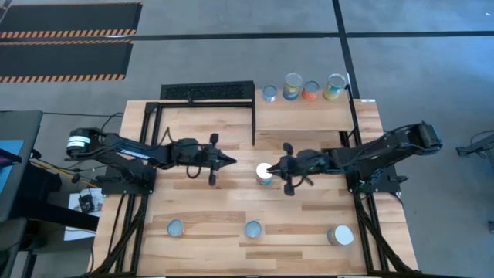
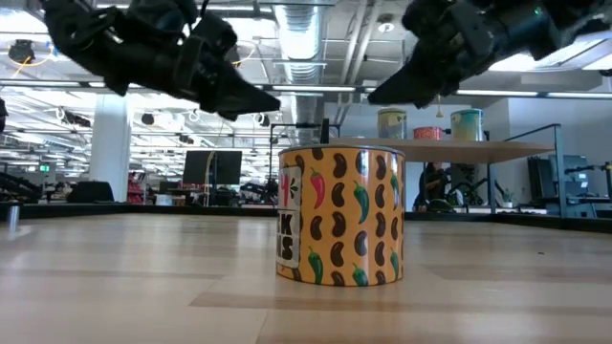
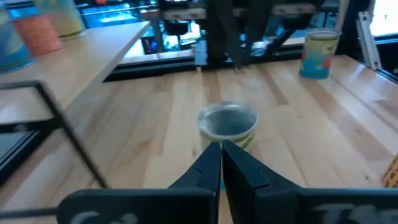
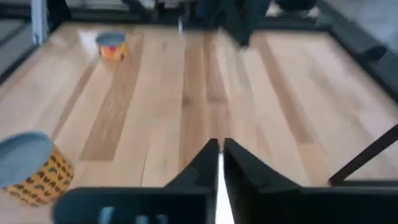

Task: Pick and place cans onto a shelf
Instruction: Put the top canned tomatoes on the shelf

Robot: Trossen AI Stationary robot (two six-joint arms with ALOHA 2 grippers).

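Note:
A can (image 1: pixel 264 171) with a silver top and a pale label with teal-blue at its bottom stands upright on the tabletop's middle. My left gripper (image 1: pixel 231 161) hovers shut to its left, pointing at it (image 3: pixel 227 121) with a gap between. My right gripper (image 1: pixel 275 165) hovers shut just right of and above the can, with its fingertips over the right part of the top. In the low view both grippers (image 2: pixel 273 100) (image 2: pixel 375 96) hang above a front can's top. The shelf (image 1: pixel 309 117) stands at the far right, with several cans (image 1: pixel 310 90) along its far edge.
Three more cans stand near the table's front edge (image 1: pixel 176 228) (image 1: pixel 253 229) (image 1: pixel 340 235). A black metal frame (image 1: pixel 207 93) stands at the far left beside the shelf. Bare wood lies between the middle can and the front row.

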